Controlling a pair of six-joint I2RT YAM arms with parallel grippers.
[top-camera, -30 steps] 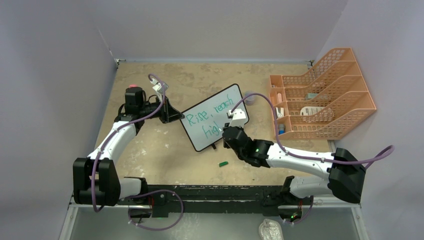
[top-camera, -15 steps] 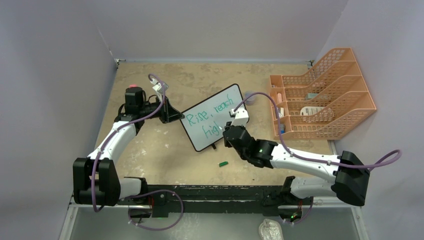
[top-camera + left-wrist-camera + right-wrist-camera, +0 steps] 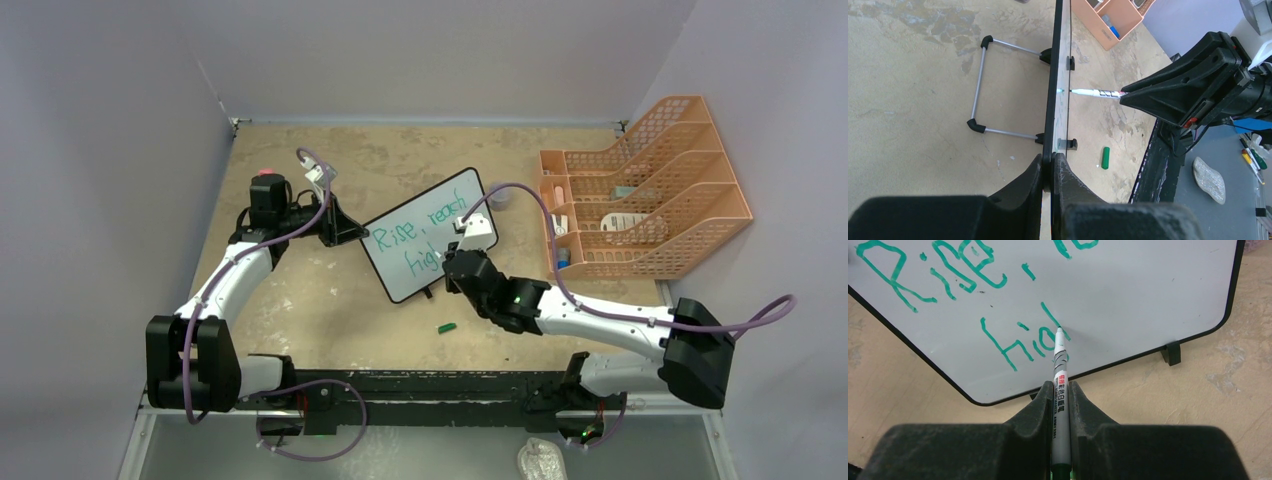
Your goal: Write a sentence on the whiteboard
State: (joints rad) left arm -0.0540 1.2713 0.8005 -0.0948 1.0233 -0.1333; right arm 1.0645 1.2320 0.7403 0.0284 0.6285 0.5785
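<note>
Steadying the whiteboard (image 3: 1148,290), left gripper (image 3: 1052,165) pinching its left edge, we are writing the sentence (image 3: 418,240), right gripper (image 3: 1060,390) clamping the marker (image 3: 1060,371).

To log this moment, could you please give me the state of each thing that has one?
whiteboard: standing, clamped at its edge.
sentence: unfinished, second line begun.
marker: uncapped, tip just off the whiteboard.
marker cap: off, lying on the table.
left hand: shut on whiteboard.
right hand: shut on marker.
</note>
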